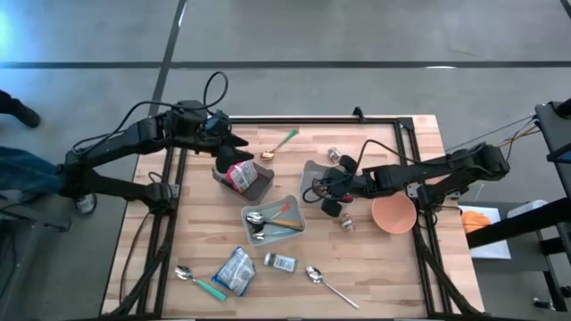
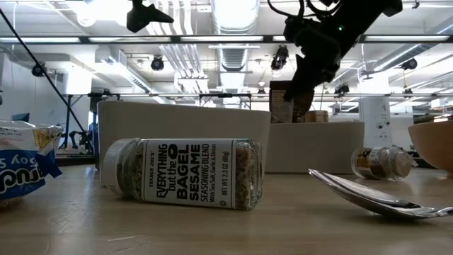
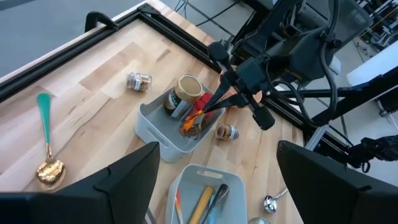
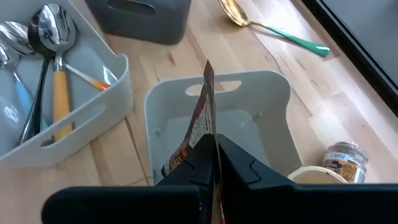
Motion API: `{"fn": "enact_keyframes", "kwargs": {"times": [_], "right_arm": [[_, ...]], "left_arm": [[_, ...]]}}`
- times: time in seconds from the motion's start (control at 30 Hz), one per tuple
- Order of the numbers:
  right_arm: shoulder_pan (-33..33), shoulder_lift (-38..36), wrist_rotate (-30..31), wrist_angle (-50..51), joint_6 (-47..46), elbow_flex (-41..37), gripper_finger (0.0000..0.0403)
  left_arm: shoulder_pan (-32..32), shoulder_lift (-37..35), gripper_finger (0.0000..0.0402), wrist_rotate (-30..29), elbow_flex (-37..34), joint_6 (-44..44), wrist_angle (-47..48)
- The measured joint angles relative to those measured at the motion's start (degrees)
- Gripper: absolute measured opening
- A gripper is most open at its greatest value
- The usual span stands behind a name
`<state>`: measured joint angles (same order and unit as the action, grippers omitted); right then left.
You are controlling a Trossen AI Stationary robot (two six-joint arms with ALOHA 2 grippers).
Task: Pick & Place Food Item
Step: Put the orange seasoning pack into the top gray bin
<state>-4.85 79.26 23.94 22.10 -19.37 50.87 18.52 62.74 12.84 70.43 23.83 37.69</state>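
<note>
My right gripper (image 1: 328, 189) is shut on a flat brown and orange food packet (image 4: 207, 106) and holds it over the light grey bin (image 4: 273, 93) right of the table's middle. A jar with a tan lid (image 3: 186, 92) stands in that bin. My left gripper (image 1: 234, 143) waits open at the far left, above the dark grey bin (image 1: 259, 185), which holds a red and white packet (image 1: 239, 175). In the low view, the held packet (image 2: 287, 103) hangs under the right gripper (image 2: 311, 67). My right gripper pinches the packet's upper end (image 4: 210, 140) between its two fingers, slanting down from the table's right side. The packet hangs below the fingers, edge-on in the right wrist view. Its lower end (image 3: 194, 121) reaches down inside the light grey bin; whether it touches the floor, I cannot tell.
A utensil tray (image 1: 290, 230) with spoons lies at the middle. A gold spoon with a teal handle (image 1: 278, 145) lies at the back. An orange bowl (image 1: 394, 214), small spice jars (image 1: 346, 223), a seasoning bottle (image 2: 184, 173), a blue and white packet (image 1: 234, 270) and loose spoons (image 1: 319, 278) lie around.
</note>
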Motion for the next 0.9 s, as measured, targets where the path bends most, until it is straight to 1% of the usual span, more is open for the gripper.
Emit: {"fn": "enact_keyframes", "kwargs": {"times": [0.23,0.67,0.9], "right_arm": [[-0.3,0.7,0.1,0.0,-1.2,-1.6,0.0008],[-0.7,3.7,0.2,-0.3,-1.3,-1.8,0.0008],[-0.9,3.8,-0.2,-0.2,-1.6,-1.8,0.0008]], "left_arm": [[0.0,0.0,0.0329,0.0,-0.4,0.0,-0.1],[0.0,0.0,0.0329,0.0,-0.4,0.0,0.0],[0.0,0.0,0.0329,0.0,-0.4,0.0,-0.1]]}}
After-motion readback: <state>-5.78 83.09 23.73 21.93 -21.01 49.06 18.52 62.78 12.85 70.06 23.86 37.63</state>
